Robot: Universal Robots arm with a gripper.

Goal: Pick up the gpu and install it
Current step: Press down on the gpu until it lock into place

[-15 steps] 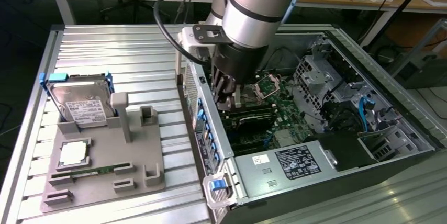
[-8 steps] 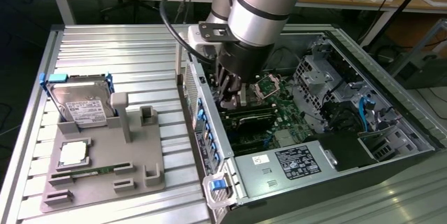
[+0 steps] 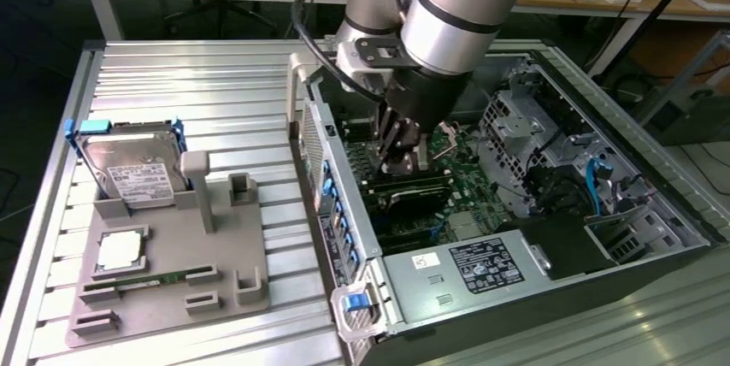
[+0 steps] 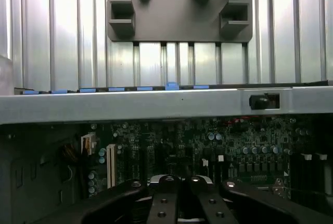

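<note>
Inside open computer case (image 3: pixel 593 238), arm's hand (image 3: pixel 399 159) reaching down over green motherboard (image 3: pixel 456 169), fingers (image 4: pixel 179 203) sitting closed together. Cannot tell whether hand is gripping gpu, and cannot make out gpu among boards beneath it. On tabletop (image 3: pixel 205 84) at exterior view's left, grey fixture tray (image 3: pixel 194 272) lying just beside case, carrying silver hard drive (image 3: pixel 132 169) standing tilted in blue bracket, square chip (image 3: pixel 120 250), slim green RAM stick (image 3: pixel 143 282).
</note>
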